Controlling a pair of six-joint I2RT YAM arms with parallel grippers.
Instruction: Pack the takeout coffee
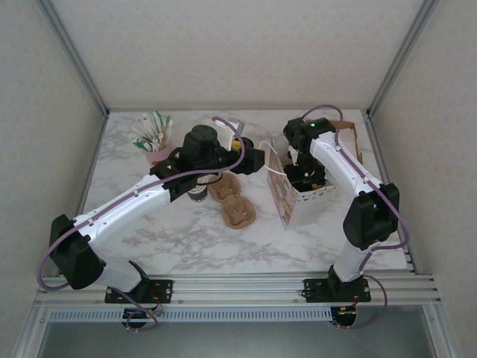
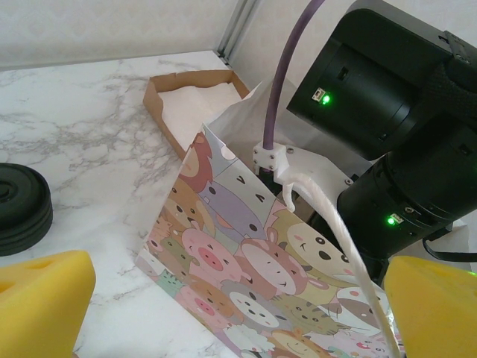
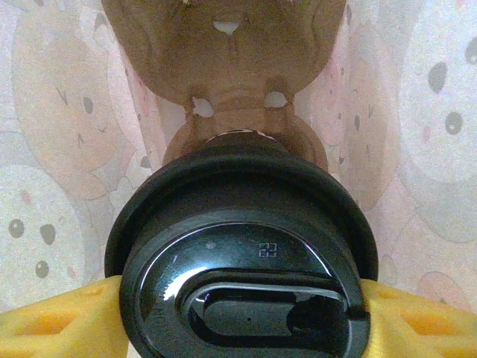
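The takeout coffee (image 3: 242, 246) shows its round black lid from above, inside the cartoon-animal paper bag (image 1: 287, 200). My right gripper (image 3: 242, 324) is shut on it, a yellow finger pressed to each side of the lid. A brown cardboard cup carrier (image 3: 223, 67) lies beneath it in the bag. From above, the right gripper (image 1: 305, 177) reaches down into the bag's open top. My left gripper (image 2: 238, 298) stands wide open just left of the bag (image 2: 253, 261), its yellow fingers (image 2: 45, 291) holding nothing, the bag's printed side ahead of them. The left gripper (image 1: 257, 158) hovers by the bag's left rim.
A brown two-cup carrier lies left of the bag. A pink cup of sachets (image 1: 153, 142) stands at the back left. A pile of black lids (image 2: 19, 205) sits near the left gripper. A brown box with white napkins (image 2: 197, 104) is behind the bag.
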